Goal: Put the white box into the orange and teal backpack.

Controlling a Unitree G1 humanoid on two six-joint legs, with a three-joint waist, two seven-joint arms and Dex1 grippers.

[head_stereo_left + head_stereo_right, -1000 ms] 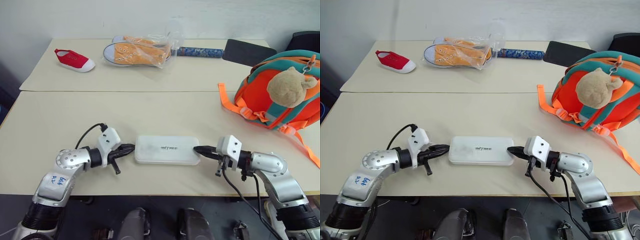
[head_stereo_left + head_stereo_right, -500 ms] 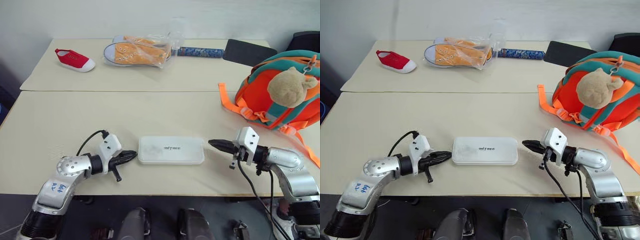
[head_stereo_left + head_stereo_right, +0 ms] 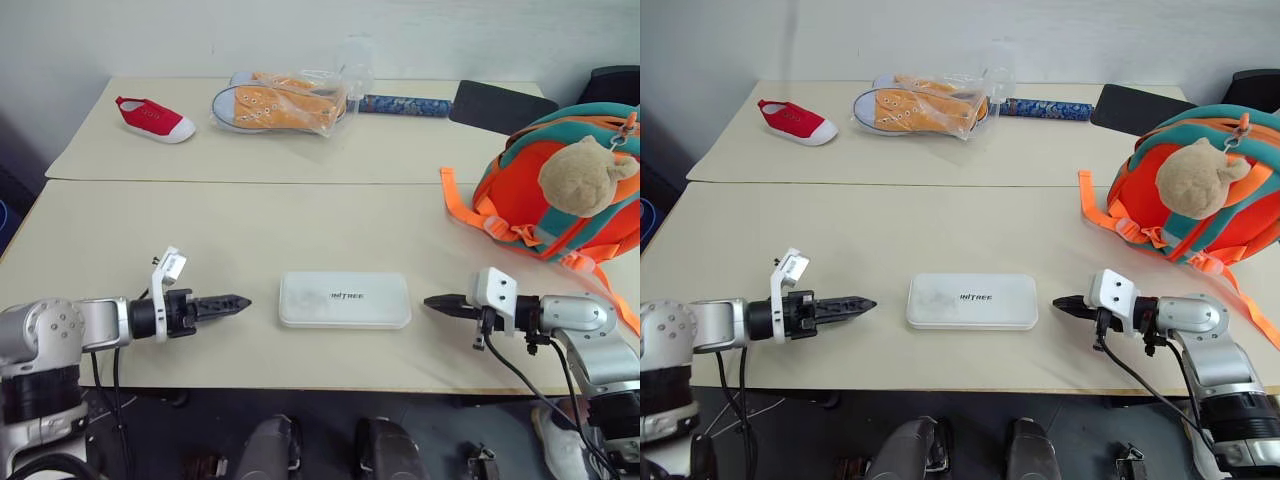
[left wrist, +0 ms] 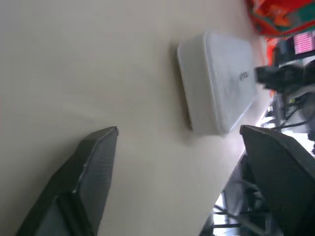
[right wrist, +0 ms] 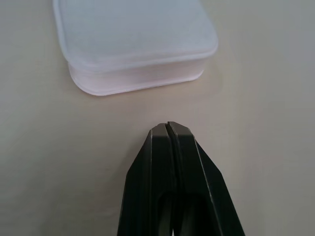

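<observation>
The white box (image 3: pixel 345 299) lies flat on the near table, lid up with small dark lettering, and nothing touches it. My left gripper (image 3: pixel 243 301) hovers a short way off its left end, pointing at it. In the left wrist view its fingers (image 4: pixel 93 167) stand wide apart with the box (image 4: pixel 221 83) ahead, so it is open and empty. My right gripper (image 3: pixel 430 300) is just off the box's right end; its fingertips (image 5: pixel 168 129) are pressed together, shut on nothing. The orange and teal backpack (image 3: pixel 510 190) sits at the right with a tan plush toy (image 3: pixel 583 175) on it.
On the far table lie a red shoe (image 3: pixel 152 118), a clear bag of orange shoes (image 3: pixel 280 100), a blue patterned tube (image 3: pixel 400 103) and a black flat object (image 3: pixel 495 105). Orange straps (image 3: pixel 452 195) trail from the backpack. The table's front edge (image 3: pixel 330 388) runs close below the box.
Both grippers drew back from the box's ends, the left one leftward and the right one rightward. The left wrist rolled and its fingers opened. The box stays on the table.
</observation>
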